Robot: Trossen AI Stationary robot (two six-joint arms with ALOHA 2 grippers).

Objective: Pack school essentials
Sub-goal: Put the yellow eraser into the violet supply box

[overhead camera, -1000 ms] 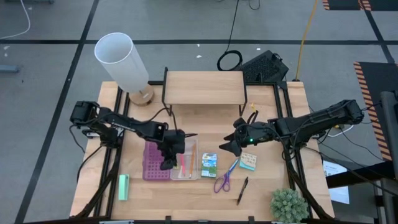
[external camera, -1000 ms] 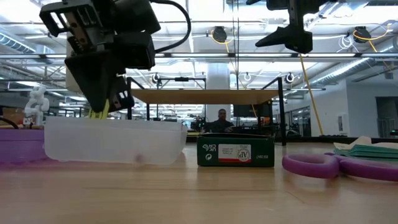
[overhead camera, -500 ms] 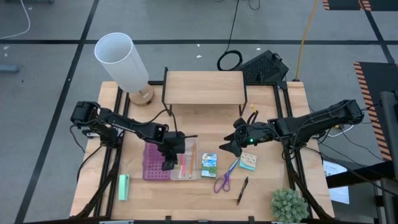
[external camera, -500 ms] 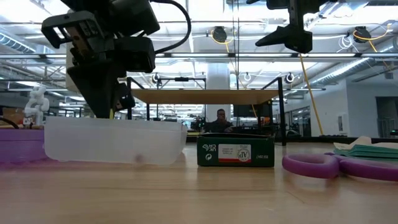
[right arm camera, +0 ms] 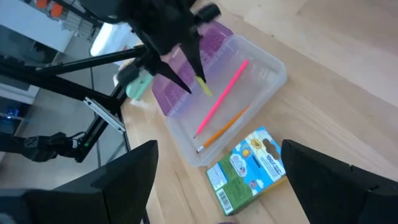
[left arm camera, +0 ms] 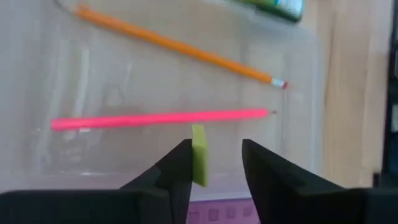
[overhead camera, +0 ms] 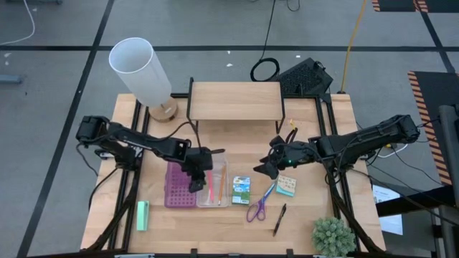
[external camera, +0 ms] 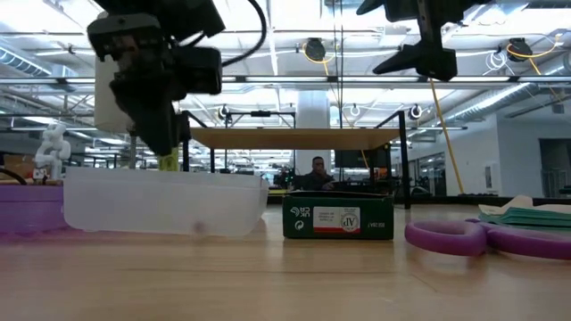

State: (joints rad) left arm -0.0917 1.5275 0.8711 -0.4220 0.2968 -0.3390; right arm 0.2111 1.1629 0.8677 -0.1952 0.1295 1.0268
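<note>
My left gripper [overhead camera: 195, 179] hangs open over the clear half [overhead camera: 216, 192] of a purple studded case [overhead camera: 179, 188]. A tiny yellow piece [left arm camera: 199, 155] sits between its fingers, just above the clear half. An orange pencil [left arm camera: 180, 46] and a pink pencil [left arm camera: 155, 118] lie flat in that half. To the right on the table lie the green-blue packet [overhead camera: 241, 190], purple scissors [overhead camera: 258, 206], a teal-beige pad [overhead camera: 287, 186] and a black pen [overhead camera: 280, 218]. My right gripper [overhead camera: 264, 170] hovers open above the packet and touches nothing. My left gripper has the yellow piece against the inner side of one finger [left arm camera: 177, 168], near its tip. The other finger stands clear of it. The fingers point down from above. The piece [external camera: 168, 160] is upright just above the clear half; whether it touches the finger I cannot tell.
A mint-green block [overhead camera: 142, 215] lies near the front left. A white lamp [overhead camera: 140, 68] and a wooden shelf [overhead camera: 235, 100] stand at the back. A small plant [overhead camera: 333, 236] stands at the front right corner.
My left gripper has shifted slightly toward the table's far edge over the clear half, with the yellow piece below its fingers. My right arm has kept still.
</note>
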